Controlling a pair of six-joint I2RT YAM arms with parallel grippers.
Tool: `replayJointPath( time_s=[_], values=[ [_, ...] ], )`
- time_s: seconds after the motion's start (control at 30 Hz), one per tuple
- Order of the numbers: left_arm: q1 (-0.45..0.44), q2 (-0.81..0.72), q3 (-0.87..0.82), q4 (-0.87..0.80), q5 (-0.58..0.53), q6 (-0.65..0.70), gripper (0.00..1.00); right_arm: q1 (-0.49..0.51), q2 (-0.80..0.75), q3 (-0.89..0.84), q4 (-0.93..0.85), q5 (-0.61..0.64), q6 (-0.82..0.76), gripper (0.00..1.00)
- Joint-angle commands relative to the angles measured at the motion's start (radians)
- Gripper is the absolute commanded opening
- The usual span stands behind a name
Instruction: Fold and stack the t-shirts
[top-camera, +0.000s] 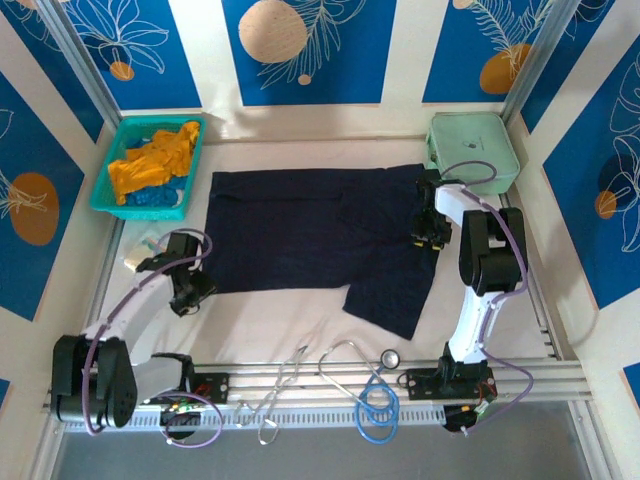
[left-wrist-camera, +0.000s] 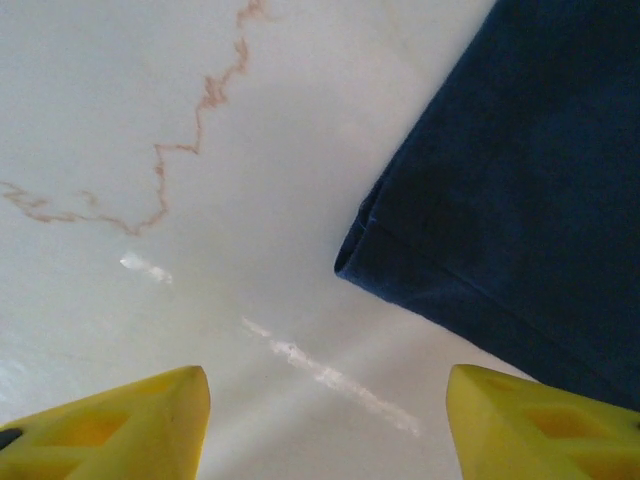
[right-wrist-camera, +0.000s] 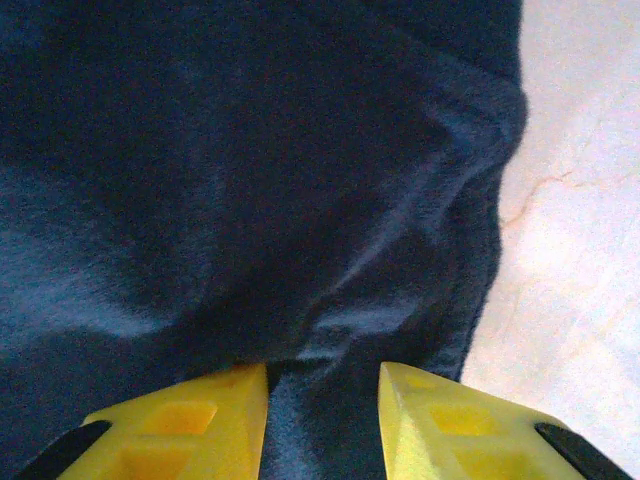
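Folding the navy t-shirt (top-camera: 320, 235) at centre frame seems under way: right jaws are letting go of its right edge, while left jaws, open over bare surface (left-wrist-camera: 150, 100), probably need the nearby corner next.

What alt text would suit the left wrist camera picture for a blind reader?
The left gripper, yellow fingers wide apart, points at a white veined table; the hemmed corner of a dark navy t-shirt lies to the right, ungrasped.
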Motion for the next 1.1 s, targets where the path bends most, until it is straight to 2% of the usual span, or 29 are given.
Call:
replayJointPath(
  time_s=[0.0, 0.1, 0.3, 0.73, 1.07],
  values=[
    [0.012, 0.042, -0.009, 0.061, 0.031, -0.043, 0.53, 0.028, -0.093, -0.035, 0.018, -0.047, 0.002, 0.35],
    [0.012, 0.067, -0.002, 0.075, 0.013, -0.050, 0.50, 0.058, -0.157, -0.061, 0.008, -0.048, 0.008, 0.36],
    [0.012, 0.113, 0.032, 0.087, -0.024, -0.045, 0.49, 0.120, -0.236, -0.086, -0.012, -0.040, 0.019, 0.36],
    [0.012, 0.228, 0.109, 0.110, -0.071, -0.014, 0.47, 0.155, -0.277, -0.081, -0.039, -0.039, 0.018, 0.34],
    [0.010, 0.330, 0.074, 0.186, -0.008, -0.007, 0.38, 0.153, -0.283, -0.073, -0.051, -0.038, 0.010, 0.34]
  ],
)
